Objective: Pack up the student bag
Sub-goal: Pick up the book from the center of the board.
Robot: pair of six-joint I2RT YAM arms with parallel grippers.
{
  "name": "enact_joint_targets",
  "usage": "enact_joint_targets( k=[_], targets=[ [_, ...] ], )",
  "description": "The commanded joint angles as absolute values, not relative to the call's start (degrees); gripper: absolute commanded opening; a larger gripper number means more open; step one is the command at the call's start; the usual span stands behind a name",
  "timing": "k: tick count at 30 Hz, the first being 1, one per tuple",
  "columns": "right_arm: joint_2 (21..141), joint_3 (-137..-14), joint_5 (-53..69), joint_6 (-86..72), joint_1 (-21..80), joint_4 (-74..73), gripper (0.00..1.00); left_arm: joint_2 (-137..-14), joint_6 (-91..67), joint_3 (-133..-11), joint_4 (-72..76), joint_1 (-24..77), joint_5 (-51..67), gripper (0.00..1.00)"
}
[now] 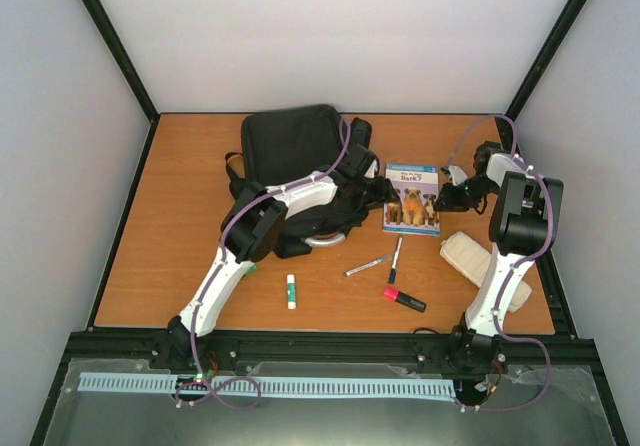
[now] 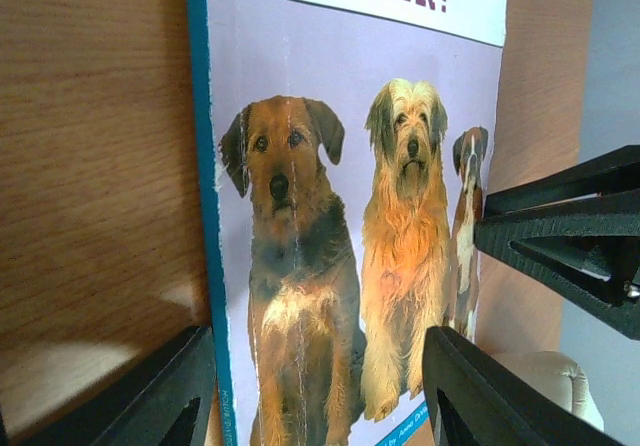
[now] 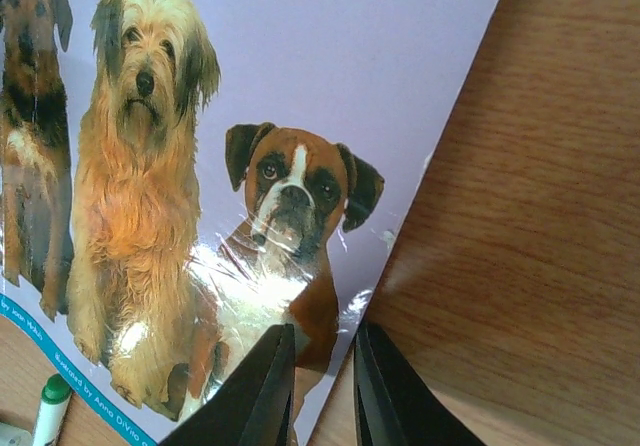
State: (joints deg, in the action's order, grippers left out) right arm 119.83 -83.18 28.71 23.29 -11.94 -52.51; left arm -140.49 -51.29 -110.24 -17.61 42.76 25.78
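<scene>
The student bag (image 1: pixel 295 146), a large black backpack, lies at the back centre of the table with my left arm stretched over it. A book (image 1: pixel 412 198) with dogs on its cover lies just right of the bag. My left gripper (image 1: pixel 382 194) hovers above the book (image 2: pixel 340 216), its jaws wide open (image 2: pixel 318 351) across the left edge and nothing between them. My right gripper (image 1: pixel 445 201) is at the book's right edge (image 3: pixel 400 266). Its jaws (image 3: pixel 322 331) stand close together with a narrow gap, one finger over the cover and the other over the table.
A cream pencil case (image 1: pixel 480 261) lies at the right, near my right arm. A glue stick (image 1: pixel 291 291), two pens (image 1: pixel 368 265) (image 1: pixel 396 260) and a red highlighter (image 1: pixel 404 299) lie in front of the book. The bag's grey loop handle (image 1: pixel 320 238) points toward me.
</scene>
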Motion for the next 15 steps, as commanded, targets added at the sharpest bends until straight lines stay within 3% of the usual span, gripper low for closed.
enact_joint_targets(
  k=[1, 9, 15],
  targets=[
    [122.67, -82.15, 27.23, 23.56, -11.11, -52.82, 0.19, -145.49, -53.92, -111.66, -18.12, 42.98, 28.64, 0.59],
    [123.27, -80.98, 27.58, 23.67, -10.8, -52.5, 0.18, -144.84, -57.51, -111.71, -7.84, 42.98, 34.87, 0.56],
    [123.42, -80.12, 28.25, 23.77, -10.77, -52.34, 0.18, -141.74, -59.23, -110.45, -0.07, 43.38, 37.04, 0.48]
  ],
)
